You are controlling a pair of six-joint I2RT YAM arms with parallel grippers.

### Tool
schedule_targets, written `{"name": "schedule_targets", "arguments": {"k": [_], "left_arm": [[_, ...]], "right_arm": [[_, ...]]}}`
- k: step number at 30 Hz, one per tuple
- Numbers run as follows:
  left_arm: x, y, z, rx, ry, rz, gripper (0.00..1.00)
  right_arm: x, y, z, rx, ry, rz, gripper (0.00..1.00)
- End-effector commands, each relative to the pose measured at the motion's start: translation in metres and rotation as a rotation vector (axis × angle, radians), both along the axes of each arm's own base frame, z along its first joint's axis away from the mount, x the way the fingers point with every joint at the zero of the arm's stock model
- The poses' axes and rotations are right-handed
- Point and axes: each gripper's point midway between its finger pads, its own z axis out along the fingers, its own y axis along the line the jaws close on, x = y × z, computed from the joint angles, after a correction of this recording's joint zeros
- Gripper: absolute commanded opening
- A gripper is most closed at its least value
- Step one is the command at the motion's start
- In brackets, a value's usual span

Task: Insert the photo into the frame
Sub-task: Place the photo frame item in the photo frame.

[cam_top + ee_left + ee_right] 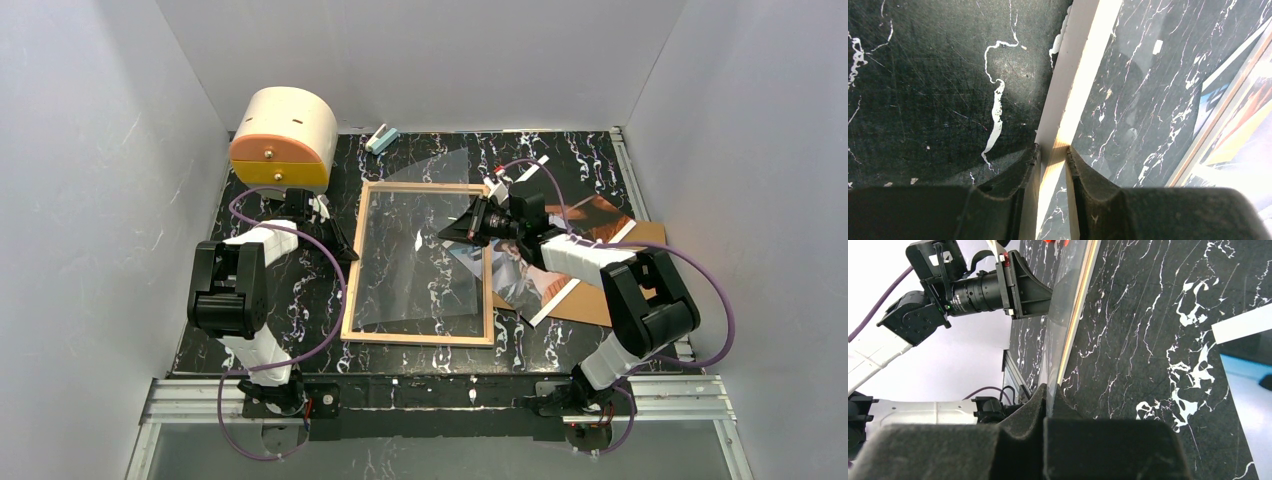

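Note:
The frame [420, 339], a light wood rim, lies flat mid-table. My left gripper [348, 250] is shut on its left rim; in the left wrist view the fingers [1030, 165] pinch the wood strip [1083, 65]. My right gripper [450, 231] is shut on the right edge of the clear pane [420, 270], which looks tilted up over the frame. In the right wrist view the jaws [1048, 387] close on the thin pane [1060, 320] beside the rim [1083, 300]. The photo [530, 275] lies right of the frame, partly under my right arm.
A brown backing board [625, 295] lies under the photo at the right. A cream and orange drawer box [283, 138] stands at the back left. A small pale blue and white object [381, 138] lies at the back. Grey walls enclose the table.

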Motion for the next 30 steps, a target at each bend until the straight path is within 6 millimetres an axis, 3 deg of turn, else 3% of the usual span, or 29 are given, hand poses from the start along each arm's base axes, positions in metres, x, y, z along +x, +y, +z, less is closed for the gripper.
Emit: {"name": "schedule_targets", "arguments": {"k": [1, 14, 23, 30], "left_arm": [[-0.015, 0.004, -0.014, 0.047, 0.067, -0.002, 0.0], [-0.015, 0.003, -0.013, 0.043, 0.066, 0.001, 0.0], [-0.007, 0.002, 0.0, 0.034, 0.038, 0.014, 0.22], [-0.003, 0.003, 0.011, 0.042, 0.019, 0.014, 0.24]], "right_arm": [[0.012, -0.005, 0.011, -0.007, -0.084, -0.021, 0.01], [0.014, -0.014, 0.006, -0.012, -0.132, -0.077, 0.01], [0.006, -0.016, -0.006, -0.018, -0.16, -0.055, 0.01], [0.005, -0.02, -0.01, -0.062, -0.212, -0.045, 0.01]]}}
